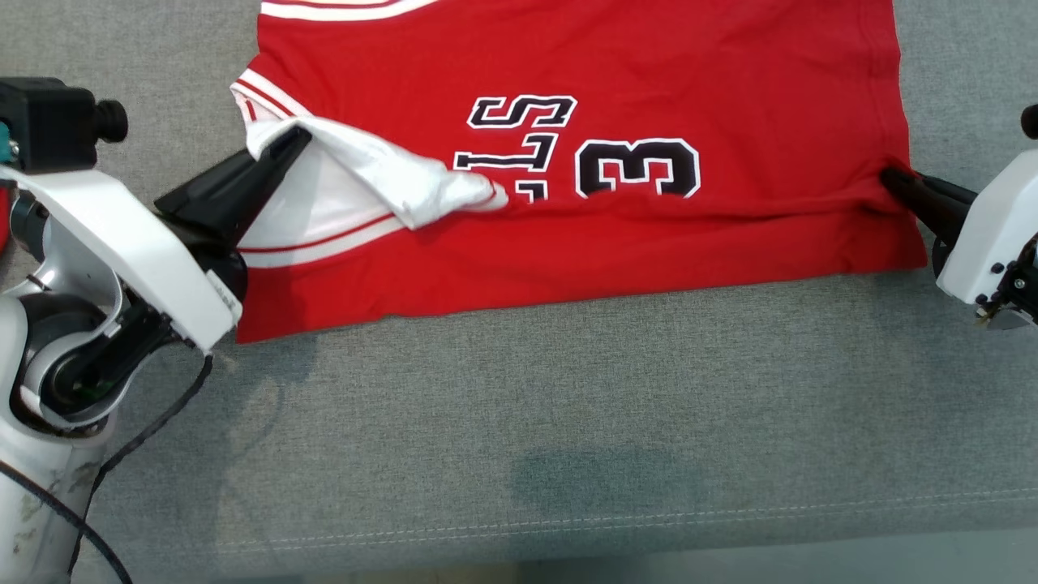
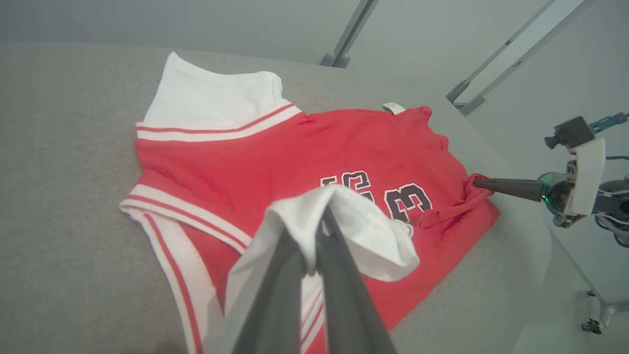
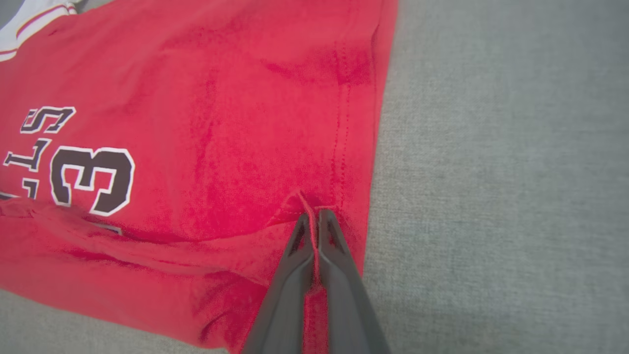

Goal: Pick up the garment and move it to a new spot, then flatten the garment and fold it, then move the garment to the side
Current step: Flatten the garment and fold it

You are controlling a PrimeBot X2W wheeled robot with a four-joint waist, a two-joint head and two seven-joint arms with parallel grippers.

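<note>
The left gripper point(image 1: 293, 139) is seen closed, its fingers pinched on the white sleeve point(image 1: 381, 174) of the jersey point(image 1: 649, 81). The sleeve is lifted a little and drawn inward over the red cloth, so that part of the lettering is covered. The right gripper point(image 1: 892, 177) is likewise closed, clamped on a small pleat of red cloth at the hem point(image 3: 344, 147), low against the cushion point(image 1: 568, 405).

The jersey is spread on the grey cushion ahead of the robot, its long axis running across the head view, with the sleeve end at the robot's left and the hem end at its right. Each end is thus held by the arm on its own side, and neither arm is reached across the other. A crease point(image 1: 689, 203) is stretched roughly along a line from one grip to the other, and the lower part of the printed number is hidden by it. A band of red lies nearer the robot than that line, while the larger part lies beyond it.

A lengthwise fold is judged to be in hand. Both grips would probably have to be carried together, away from the robot, at right angles to the long axis, with the cloth kept taut between them.
</note>
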